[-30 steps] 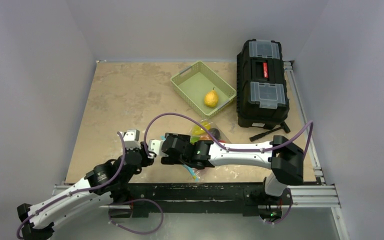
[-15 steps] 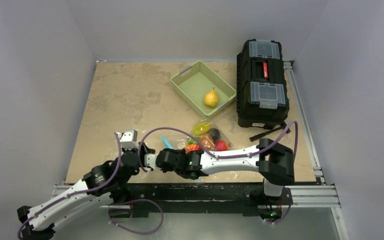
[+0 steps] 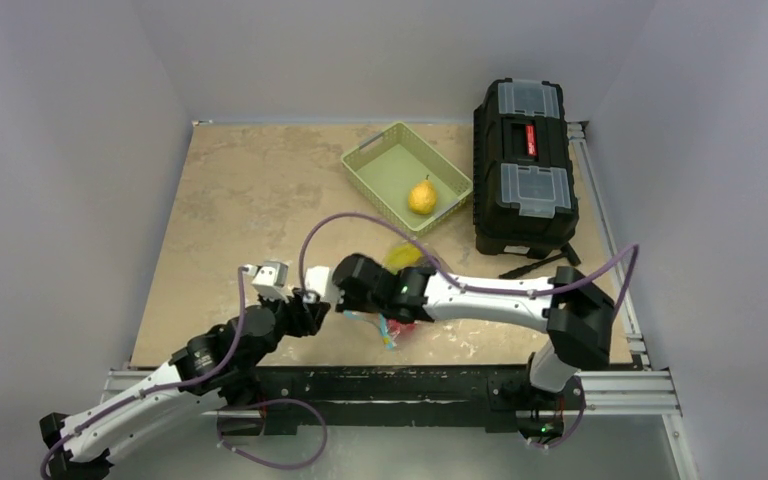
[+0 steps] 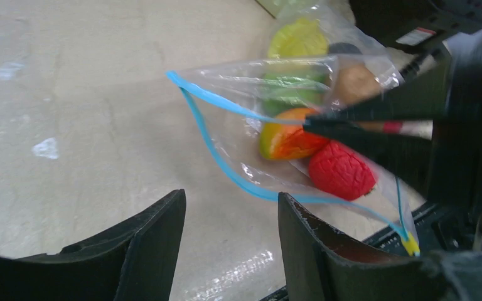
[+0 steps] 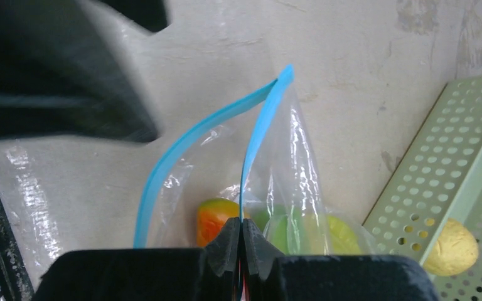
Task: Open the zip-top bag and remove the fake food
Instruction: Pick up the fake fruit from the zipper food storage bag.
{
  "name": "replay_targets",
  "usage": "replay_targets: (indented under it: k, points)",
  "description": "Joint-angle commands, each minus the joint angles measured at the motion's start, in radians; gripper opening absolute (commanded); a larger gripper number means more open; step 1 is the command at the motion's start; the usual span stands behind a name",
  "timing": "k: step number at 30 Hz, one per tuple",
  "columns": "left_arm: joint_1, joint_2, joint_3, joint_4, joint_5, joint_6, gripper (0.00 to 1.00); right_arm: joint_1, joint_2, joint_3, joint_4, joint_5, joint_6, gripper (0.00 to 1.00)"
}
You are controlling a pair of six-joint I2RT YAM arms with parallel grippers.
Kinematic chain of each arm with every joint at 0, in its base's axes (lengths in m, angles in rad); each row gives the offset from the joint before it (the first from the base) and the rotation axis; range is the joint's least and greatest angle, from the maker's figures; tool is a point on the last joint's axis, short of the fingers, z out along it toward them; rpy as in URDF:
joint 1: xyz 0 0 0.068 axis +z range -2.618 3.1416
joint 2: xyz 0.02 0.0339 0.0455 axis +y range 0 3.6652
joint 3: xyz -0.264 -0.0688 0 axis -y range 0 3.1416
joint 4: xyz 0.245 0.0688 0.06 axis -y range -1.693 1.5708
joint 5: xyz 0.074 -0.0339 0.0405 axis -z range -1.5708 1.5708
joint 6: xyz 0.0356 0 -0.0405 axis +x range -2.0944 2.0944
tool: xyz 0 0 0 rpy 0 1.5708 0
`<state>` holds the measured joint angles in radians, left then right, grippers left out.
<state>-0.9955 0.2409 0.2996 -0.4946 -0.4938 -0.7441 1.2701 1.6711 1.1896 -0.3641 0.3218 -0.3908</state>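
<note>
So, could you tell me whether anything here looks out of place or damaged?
Nothing looks spilled or damaged. The zip-top bag gapes open, one blue lip pinched in the right gripper, the fake food still inside. One yellow pear lies alone in the green basket, apart from the rest.

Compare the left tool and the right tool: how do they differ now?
The left tool is open; the right tool is shut. The left tool holds nothing; the right tool pinches one side of the bag's blue zip strip. Both are black and close to the bag's open mouth.
</note>
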Motion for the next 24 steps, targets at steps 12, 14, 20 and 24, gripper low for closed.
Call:
replay_targets:
  k: [12, 14, 20, 24]
  points:
    - [-0.005, 0.296, -0.064, 0.652, 0.296, 0.159, 0.63, -0.219, -0.171, -0.034, 0.024, -0.506, 0.117, 0.00]
    - [-0.005, 0.320, -0.058, 0.674, 0.268, 0.180, 0.63, -0.220, -0.174, -0.042, 0.032, -0.511, 0.117, 0.00]
    - [-0.005, 0.377, -0.067, 0.690, 0.217, 0.209, 0.63, -0.240, -0.194, -0.059, 0.046, -0.524, 0.120, 0.00]
    - [-0.005, 0.441, -0.103, 0.784, 0.243, 0.194, 0.63, -0.256, -0.201, -0.059, 0.049, -0.536, 0.124, 0.00]
